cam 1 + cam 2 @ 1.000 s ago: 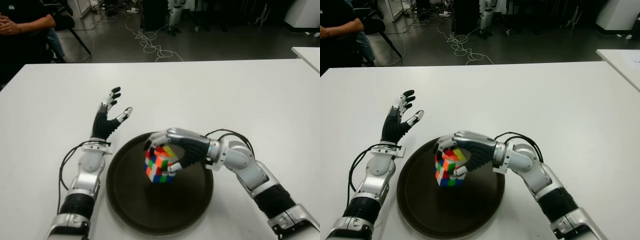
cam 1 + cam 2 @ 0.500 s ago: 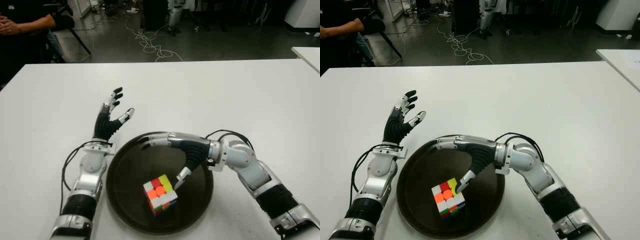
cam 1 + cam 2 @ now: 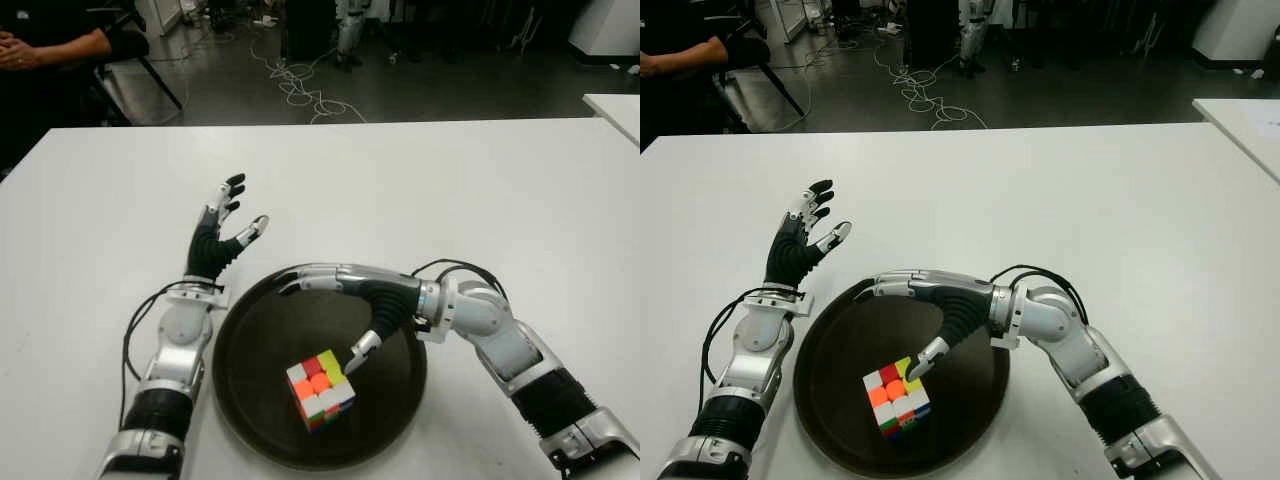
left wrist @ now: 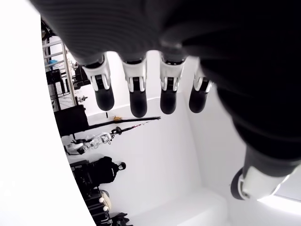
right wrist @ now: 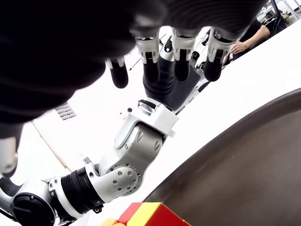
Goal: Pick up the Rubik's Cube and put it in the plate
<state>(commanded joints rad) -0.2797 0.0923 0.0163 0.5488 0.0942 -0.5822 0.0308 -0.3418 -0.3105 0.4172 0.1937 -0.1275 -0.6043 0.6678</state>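
The Rubik's Cube (image 3: 321,389) lies inside the dark round plate (image 3: 250,400), toward its near side, with no finger on it. My right hand (image 3: 335,305) hovers open over the plate's far half; its thumb tip (image 3: 358,352) is just beyond the cube's upper right corner. The right wrist view shows spread fingers (image 5: 175,61) and a corner of the cube (image 5: 141,215) below them. Left of the plate, my left hand (image 3: 222,225) is held up with its fingers spread and nothing in it.
The white table (image 3: 480,190) stretches wide around the plate. A seated person (image 3: 45,45) is past the far left corner. Cables (image 3: 300,85) lie on the dark floor behind. Another white table's corner (image 3: 615,105) shows at the far right.
My right hand let go of the cube, which dropped onto the plate's near side. Its fingers spread and lifted away. The left hand barely moved.
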